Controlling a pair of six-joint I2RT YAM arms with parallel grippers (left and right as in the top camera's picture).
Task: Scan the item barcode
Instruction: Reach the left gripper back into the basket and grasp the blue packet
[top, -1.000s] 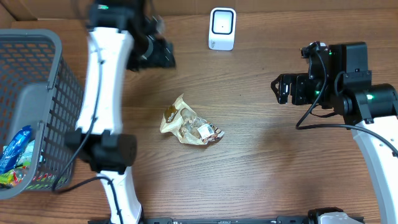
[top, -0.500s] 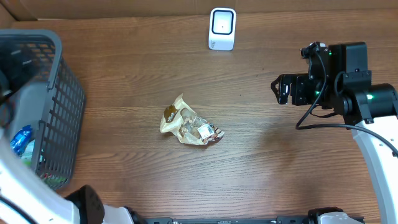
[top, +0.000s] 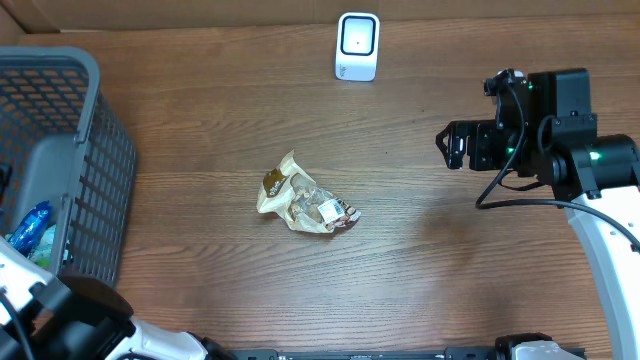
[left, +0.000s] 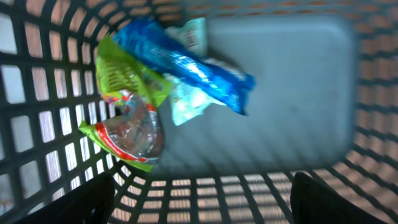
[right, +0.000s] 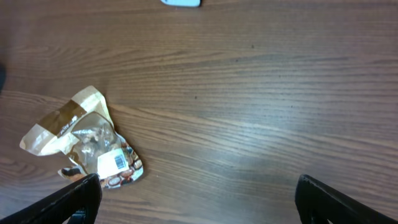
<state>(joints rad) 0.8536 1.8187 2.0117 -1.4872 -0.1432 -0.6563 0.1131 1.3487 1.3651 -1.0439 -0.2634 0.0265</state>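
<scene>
**Asker:** What is the setting?

**Describer:** A brown wooden table (top: 450, 270), seen from above. A grey mesh basket (top: 110, 170) stands at its left edge, and a small white scanner (top: 357, 46) stands at the far edge.

**Asker:** Where is the item?

**Describer:** A crumpled tan and clear snack packet (top: 300, 200) lies near the middle of the table, well apart from the scanner. Its white barcode label (right: 116, 163) faces up. Neither arm touches it.

**Asker:** And the pincers?

**Describer:** The right gripper (top: 452, 145) hangs to the packet's right, jaws spread and empty. The left gripper (left: 202, 202) hovers over the basket, released and holding nothing. Below it lie a blue packet (left: 186, 65) and a green packet (left: 118, 81).
</scene>
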